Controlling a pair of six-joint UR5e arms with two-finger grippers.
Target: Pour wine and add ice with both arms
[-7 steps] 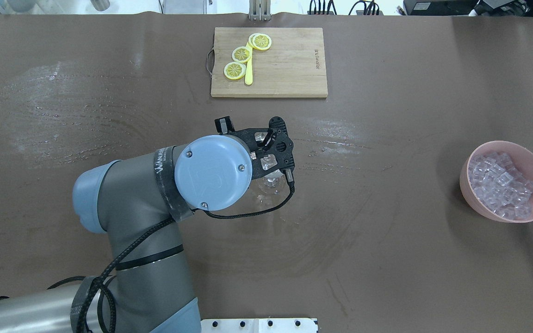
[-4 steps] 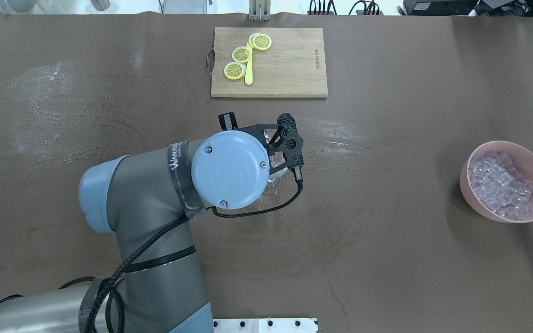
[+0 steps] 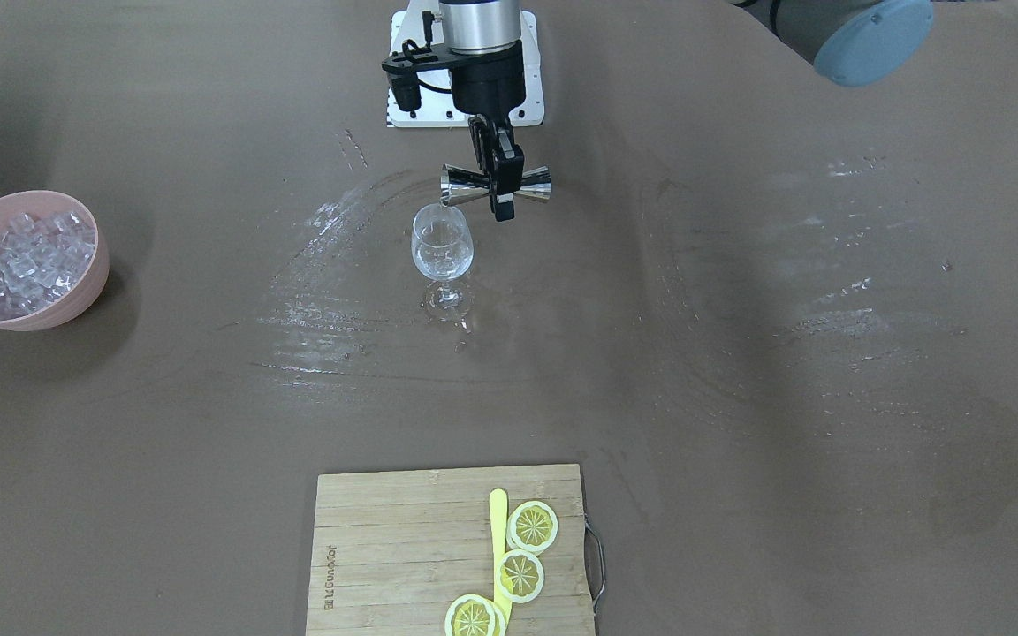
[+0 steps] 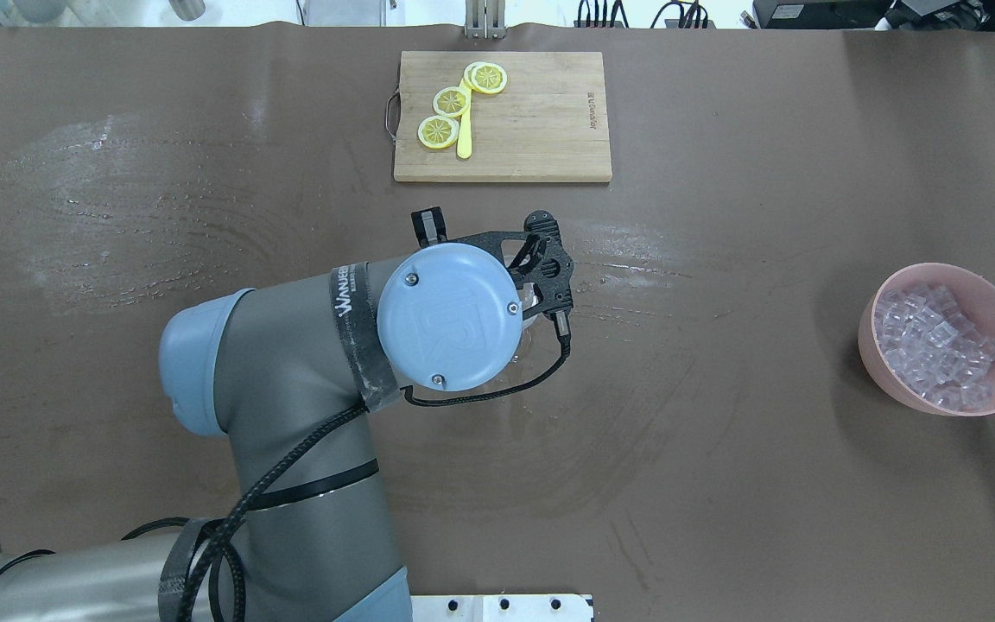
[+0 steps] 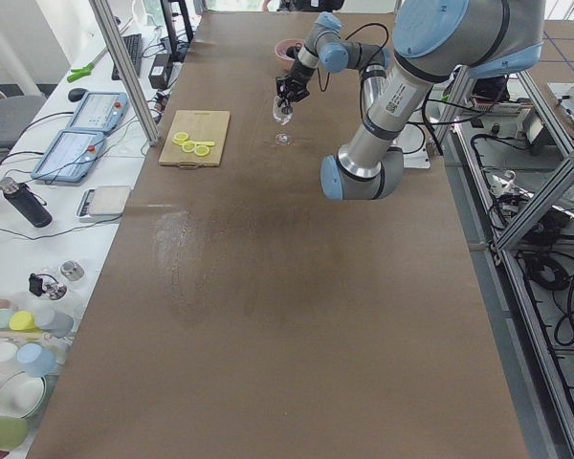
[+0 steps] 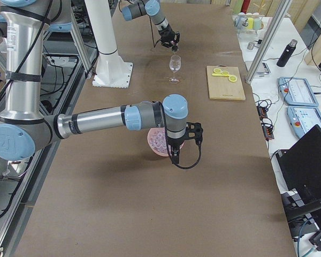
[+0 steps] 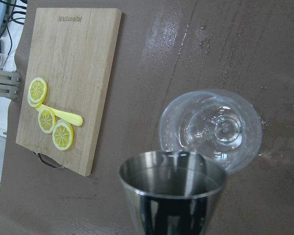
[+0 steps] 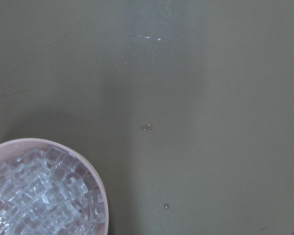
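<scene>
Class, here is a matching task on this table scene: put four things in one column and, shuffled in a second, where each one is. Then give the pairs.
Things:
1. jigger
2. wine glass
3. ice
4. lemon slices

Places:
A. in the pink bowl
B. on the wooden board
C. held in the left gripper
D. standing on the table

Pairs: 1-C, 2-D, 3-A, 4-B
</scene>
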